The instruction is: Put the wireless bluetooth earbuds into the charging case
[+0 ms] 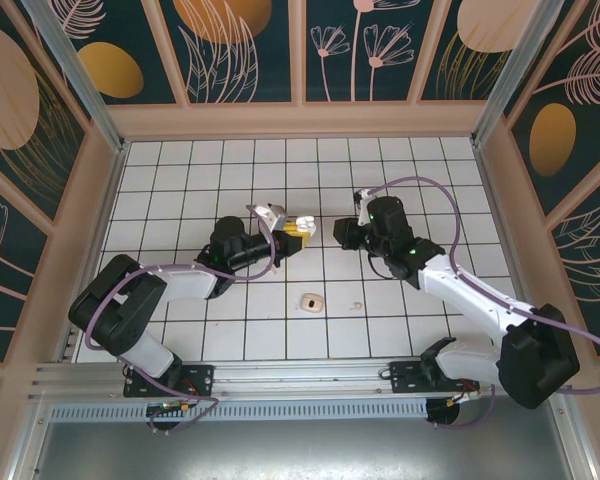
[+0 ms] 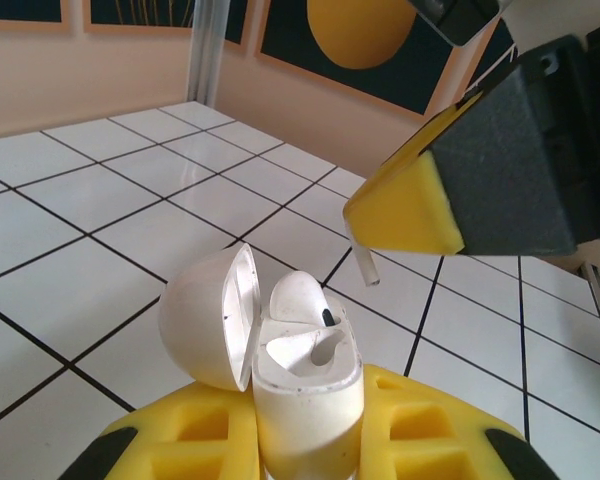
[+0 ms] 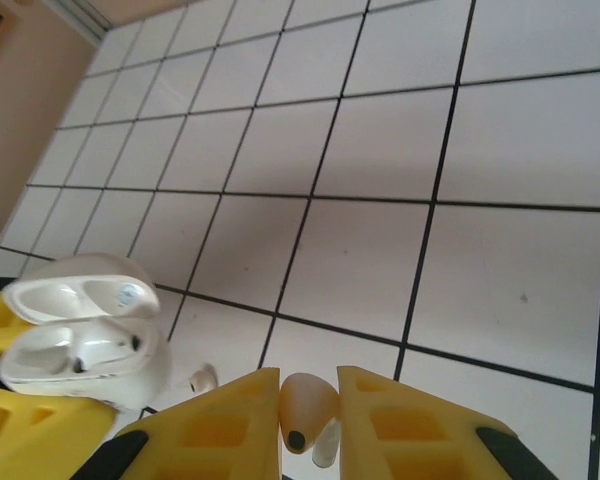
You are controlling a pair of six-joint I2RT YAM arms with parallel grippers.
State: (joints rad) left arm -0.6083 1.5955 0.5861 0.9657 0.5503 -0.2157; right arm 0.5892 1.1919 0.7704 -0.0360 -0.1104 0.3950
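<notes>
Over white tiles (image 1: 180, 180), left end effector (image 2: 310, 440) clamps open case (image 2: 310, 385); right end effector (image 3: 309, 380) pinches white earbud (image 3: 305, 410).

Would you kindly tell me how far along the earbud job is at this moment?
Done: the left gripper holds the case with its lid open, and one earbud looks seated inside. In hand: the right gripper pinches the second earbud close to the case, not yet touching it. Left: lowering it into the empty slot, letting go, and probably closing the lid.
</notes>
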